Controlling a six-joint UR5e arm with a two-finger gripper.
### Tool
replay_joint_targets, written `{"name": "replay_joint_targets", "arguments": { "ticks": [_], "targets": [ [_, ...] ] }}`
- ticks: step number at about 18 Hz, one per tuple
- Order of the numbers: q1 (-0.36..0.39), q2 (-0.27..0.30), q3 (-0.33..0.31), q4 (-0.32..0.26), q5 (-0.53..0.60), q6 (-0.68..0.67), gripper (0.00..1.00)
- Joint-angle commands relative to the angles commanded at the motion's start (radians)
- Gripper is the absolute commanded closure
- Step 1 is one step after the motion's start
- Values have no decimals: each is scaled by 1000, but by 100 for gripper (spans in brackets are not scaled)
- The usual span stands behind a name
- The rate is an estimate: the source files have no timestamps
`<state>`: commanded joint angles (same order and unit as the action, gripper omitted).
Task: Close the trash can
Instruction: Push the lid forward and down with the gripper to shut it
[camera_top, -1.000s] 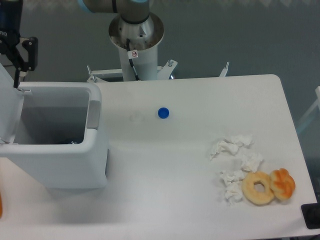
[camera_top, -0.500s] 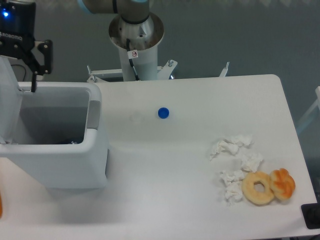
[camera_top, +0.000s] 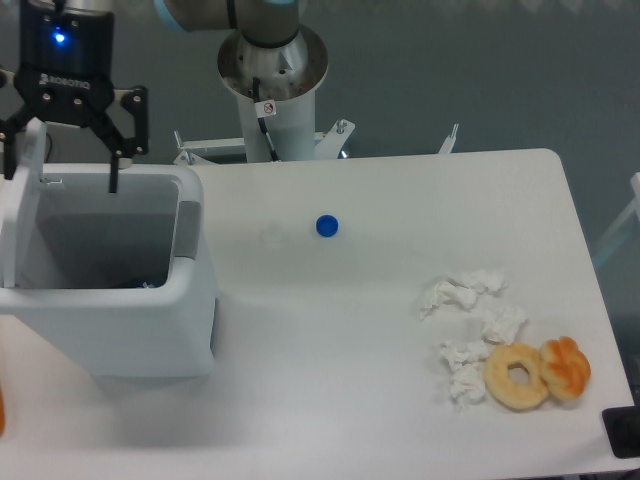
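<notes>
The trash can, a large white bin, stands at the table's left end with its top open and a dark interior showing. Its grey latch sits on the right rim. The white lid stands almost upright along the bin's left side. My gripper hangs open over the bin's back rim. Its left finger is at the lid's top edge, and its right finger is over the opening. Nothing is held between the fingers.
A blue bottle cap lies mid-table. Crumpled tissues, a doughnut and an orange pastry lie at the front right. The arm's base stands behind the table. A black object sits at the front right corner.
The gripper has moved right, coming fully into view over the bin's back rim. The lid has swung from leaning left to nearly upright.
</notes>
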<state>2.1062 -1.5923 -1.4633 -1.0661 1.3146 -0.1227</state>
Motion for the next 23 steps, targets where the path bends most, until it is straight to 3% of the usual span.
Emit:
{"name": "replay_joint_targets", "arguments": {
  "ticks": [6,14,23],
  "targets": [
    [14,3,-51,0,18,35,0],
    [60,0,-57,-2,22,44,0],
    [71,9,-114,2,21,83,0]
  ]
}}
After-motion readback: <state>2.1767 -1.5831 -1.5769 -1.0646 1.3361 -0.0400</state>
